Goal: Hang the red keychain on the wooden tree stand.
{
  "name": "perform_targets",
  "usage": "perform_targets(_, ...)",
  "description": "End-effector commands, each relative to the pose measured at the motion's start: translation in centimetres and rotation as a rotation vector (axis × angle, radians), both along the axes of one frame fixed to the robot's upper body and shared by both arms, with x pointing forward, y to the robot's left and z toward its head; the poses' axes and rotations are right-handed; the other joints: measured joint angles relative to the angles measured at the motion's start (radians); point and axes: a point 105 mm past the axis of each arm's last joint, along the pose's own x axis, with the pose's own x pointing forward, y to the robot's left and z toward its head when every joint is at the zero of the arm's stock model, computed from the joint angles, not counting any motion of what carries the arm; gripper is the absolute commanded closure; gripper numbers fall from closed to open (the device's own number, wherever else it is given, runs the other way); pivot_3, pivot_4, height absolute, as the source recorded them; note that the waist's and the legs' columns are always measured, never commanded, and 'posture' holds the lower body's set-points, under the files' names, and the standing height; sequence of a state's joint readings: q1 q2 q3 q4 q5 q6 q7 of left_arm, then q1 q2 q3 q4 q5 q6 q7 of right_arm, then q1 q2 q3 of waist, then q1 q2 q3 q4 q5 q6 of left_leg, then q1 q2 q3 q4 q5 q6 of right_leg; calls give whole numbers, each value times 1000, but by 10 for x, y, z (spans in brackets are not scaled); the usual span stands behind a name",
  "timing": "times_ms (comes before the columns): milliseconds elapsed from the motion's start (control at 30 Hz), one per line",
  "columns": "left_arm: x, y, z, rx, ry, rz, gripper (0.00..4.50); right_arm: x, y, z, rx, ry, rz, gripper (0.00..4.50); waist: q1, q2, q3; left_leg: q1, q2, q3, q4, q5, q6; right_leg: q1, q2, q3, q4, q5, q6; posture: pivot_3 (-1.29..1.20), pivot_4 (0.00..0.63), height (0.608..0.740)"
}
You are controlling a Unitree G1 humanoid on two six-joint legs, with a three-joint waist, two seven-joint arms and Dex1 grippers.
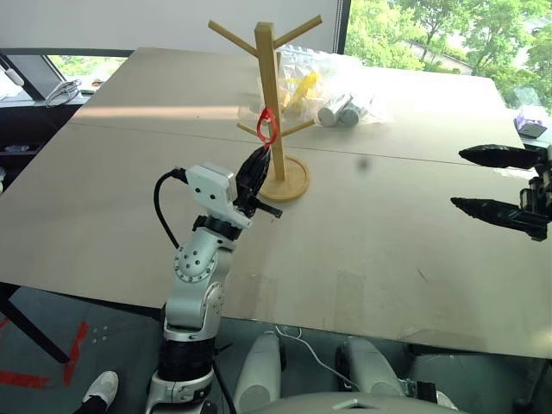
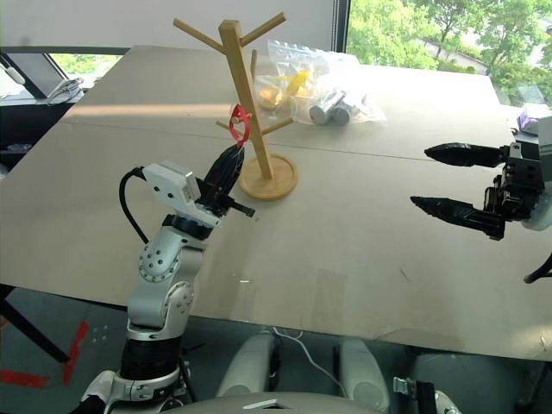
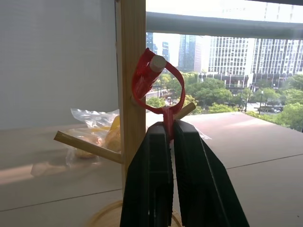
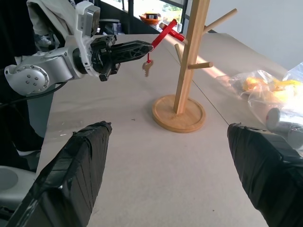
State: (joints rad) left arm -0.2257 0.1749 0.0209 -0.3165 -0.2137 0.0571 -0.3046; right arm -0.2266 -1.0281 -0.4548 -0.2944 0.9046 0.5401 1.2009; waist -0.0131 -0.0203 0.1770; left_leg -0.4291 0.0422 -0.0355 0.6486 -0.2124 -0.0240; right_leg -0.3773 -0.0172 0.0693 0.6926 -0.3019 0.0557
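Observation:
The wooden tree stand point(image 1: 269, 86) rises pale from a round base at the middle back of the table. My left gripper point(image 1: 261, 157) reaches up beside its post, shut on the red keychain point(image 1: 267, 126). In the left wrist view the red loop point(image 3: 150, 78) lies around the tip of a lower peg, with the fingertips point(image 3: 156, 130) pinching its near end. A small metal piece point(image 4: 147, 69) dangles under the gripper. Far off to the right, my right gripper point(image 1: 461, 179) hovers above the table, open and empty.
Clear plastic bags point(image 1: 332, 90) holding yellow items and grey cylinders lie just behind the stand. A small purple object point(image 1: 530, 121) sits at the table's far right edge. Bare table point(image 1: 379, 224) stretches between the two grippers.

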Motion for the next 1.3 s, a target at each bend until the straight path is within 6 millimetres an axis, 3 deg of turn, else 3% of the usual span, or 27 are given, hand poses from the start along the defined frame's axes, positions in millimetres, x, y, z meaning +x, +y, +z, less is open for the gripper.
perform_targets(33, 6, 0, 2, 36, -12, 61, 4481, -5, -3, 15, -11, -80, -11, 281, -1, 0, 0, 0, 0, 0, 0, 0, 0, 0, 0, 0, 0, 0, 0, 0, 150, 740)
perform_targets(167, 8, -6, -5, 51, 9, 48, 4481, -5, -3, 15, -13, -82, -15, 281, 0, 0, 0, 0, 0, 0, 0, 0, 0, 0, 0, 0, 0, 0, 0, 0, 150, 740)
perform_targets(300, 8, -6, -4, 47, 3, 38, 3175, -5, -3, 14, -10, -81, -16, 281, 0, 0, 0, 0, 0, 0, 0, 0, 0, 0, 0, 0, 0, 0, 0, 0, 150, 740)
perform_targets(333, 8, -6, -4, 45, 2, 41, 2609, -5, -3, 13, -8, -80, -17, 281, 0, 0, 0, 0, 0, 0, 0, 0, 0, 0, 0, 0, 0, 0, 0, 0, 150, 740)
perform_targets(433, 7, -5, -4, 42, -1, 42, 1779, -5, -3, 12, -10, -78, -18, 281, 0, 0, 0, 0, 0, 0, 0, 0, 0, 0, 0, 0, 0, 0, 0, 0, 150, 740)
perform_targets(567, 3, -1, -4, 9, 9, 47, 103, -4, -3, 10, -11, -76, -20, 281, -1, 0, 0, 0, 0, 0, 0, 0, 0, 0, 0, 0, 0, 0, 0, 0, 150, 740)
perform_targets(667, -2, 1, -4, 14, 6, 48, 43, -2, -4, 9, -6, -80, -36, 281, 0, 0, 0, 0, 0, 0, 0, 0, 0, 0, 0, 0, 0, 0, 0, 0, 150, 740)
perform_targets(767, -6, 15, -10, 26, 51, 98, 43, 11, -6, 4, 72, -116, -139, 281, -2, -1, 0, 0, 0, -1, 0, 0, 0, 0, 0, 0, 0, 0, 0, 0, 150, 740)
perform_targets(933, -11, 44, -23, 44, 109, 186, 43, 44, -9, -20, 236, -208, -463, 281, -4, 0, 0, 1, 0, -1, -1, 0, 0, 0, 0, 0, 0, 0, 0, 0, 150, 740)
perform_targets(1033, -11, 65, -36, 41, 152, 270, 43, 64, -14, -50, 350, -209, -732, 281, -3, 0, 0, 0, 0, 0, -1, 0, 0, -1, 0, 0, 1, 0, 0, 0, 150, 740)
perform_targets(1200, -12, 80, -67, 44, 224, 338, 43, 70, -7, -104, 431, -149, -912, 281, -1, 1, 0, 0, 0, 0, -2, 0, 0, -1, -1, 0, 0, 0, 0, 0, 150, 740)
perform_targets(1300, -10, 82, -78, 49, 246, 360, 43, 74, -5, -125, 401, -157, -981, 281, -2, 1, 0, 0, 0, 0, -2, 0, 0, -2, -1, 0, 0, 0, 0, 0, 150, 740)
